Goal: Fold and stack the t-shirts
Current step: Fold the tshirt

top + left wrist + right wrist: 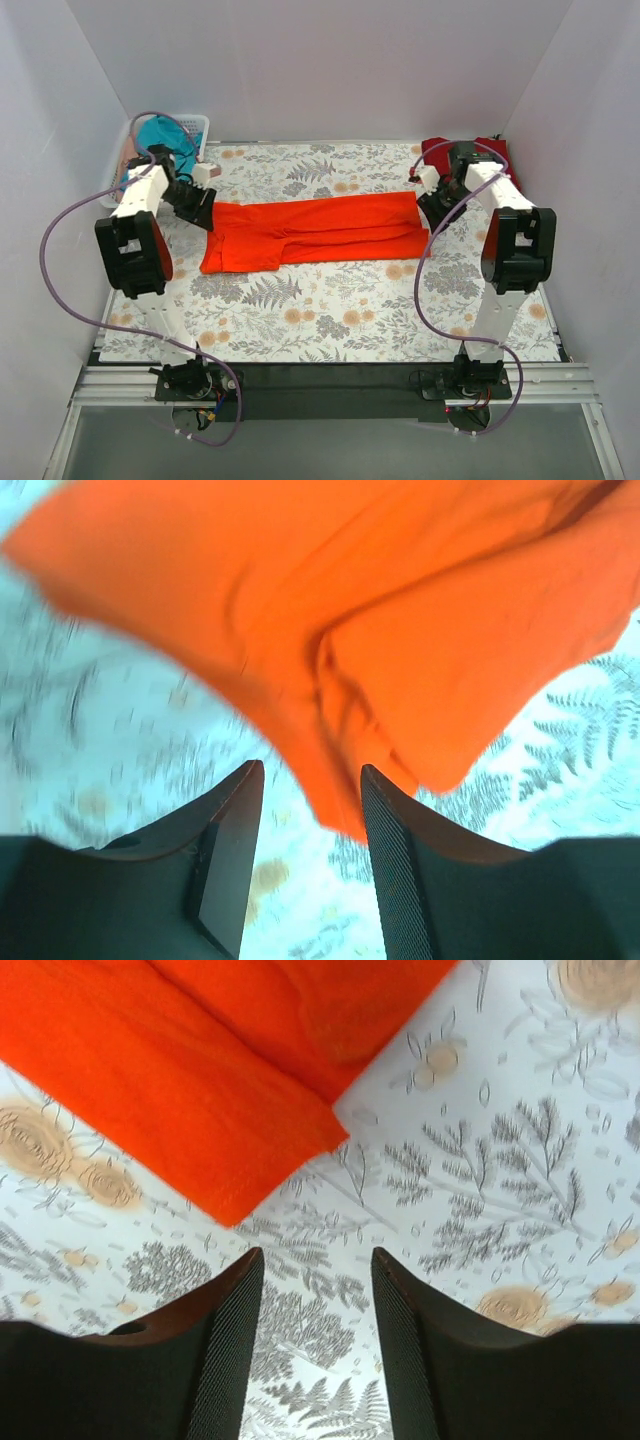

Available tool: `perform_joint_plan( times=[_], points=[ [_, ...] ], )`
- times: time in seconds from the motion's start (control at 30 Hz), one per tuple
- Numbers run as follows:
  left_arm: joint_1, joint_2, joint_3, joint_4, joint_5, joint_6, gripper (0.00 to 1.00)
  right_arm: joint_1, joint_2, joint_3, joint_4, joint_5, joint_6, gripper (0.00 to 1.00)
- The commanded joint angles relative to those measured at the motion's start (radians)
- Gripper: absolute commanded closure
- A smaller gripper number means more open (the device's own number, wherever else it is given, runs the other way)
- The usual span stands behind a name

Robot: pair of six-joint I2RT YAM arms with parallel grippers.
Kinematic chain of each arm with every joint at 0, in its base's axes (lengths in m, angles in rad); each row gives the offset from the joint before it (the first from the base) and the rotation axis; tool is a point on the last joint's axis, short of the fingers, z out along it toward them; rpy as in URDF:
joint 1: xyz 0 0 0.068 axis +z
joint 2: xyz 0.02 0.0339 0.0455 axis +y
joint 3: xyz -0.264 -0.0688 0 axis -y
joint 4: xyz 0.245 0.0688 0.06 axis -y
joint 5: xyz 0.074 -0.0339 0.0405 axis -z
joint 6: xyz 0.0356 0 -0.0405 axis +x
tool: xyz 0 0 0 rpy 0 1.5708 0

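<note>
So the orange-red t-shirt (315,230) is lying flat across the middle of the flower-print table (330,300), folded into a long strip running left to right, with the wider sleeve end on the left. The left pincer (198,207) sits right at that left end with its fingers spread. In the left wrist view a drooping corner of the shirt (400,630) hangs into the gap between the two fingers (225,860), but nothing's squeezing it, and that view is pretty blurry. The right pincer (437,205) is at the opposite end of the strip, also spread. From its wrist cam the hemmed corner of the shirt (180,1090) lies on the table just ahead of the fingers (225,1350), not touching them, with only printed ferns between them. The crimson t-shirt (480,150) is folded up in the far right corner behind the right arm. Over in the far left corner there's a white basket (200,125) with a teal garment (165,135) in it.
</note>
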Motion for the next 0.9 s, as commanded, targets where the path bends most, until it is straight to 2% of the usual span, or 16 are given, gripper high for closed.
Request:
perform_joint_plan(
  times=[0.0, 0.17, 0.3, 0.5, 0.67, 0.87],
  points=[
    [0.108, -0.125, -0.043, -0.11, 0.122, -0.013, 0.57, -0.079, -0.077, 0.014, -0.117, -0.116, 0.064, 0.48],
    [0.149, -0.225, -0.276, -0.06, 0.134, -0.027, 0.53, -0.09, -0.108, -0.106, -0.12, -0.173, 0.12, 0.53],
    [0.149, -0.261, -0.373, 0.007, 0.142, -0.088, 0.5, -0.095, -0.096, -0.131, -0.077, -0.191, 0.192, 0.53],
    [0.149, -0.255, -0.428, 0.076, 0.131, -0.137, 0.49, -0.095, -0.03, -0.12, -0.04, -0.194, 0.265, 0.51],
    [0.151, -0.232, -0.437, 0.103, 0.138, -0.154, 0.43, -0.095, 0.009, -0.138, -0.007, -0.207, 0.295, 0.5],
    [0.149, -0.209, -0.417, 0.103, 0.15, -0.156, 0.45, -0.095, 0.041, -0.123, 0.006, -0.233, 0.313, 0.52]
  ],
)
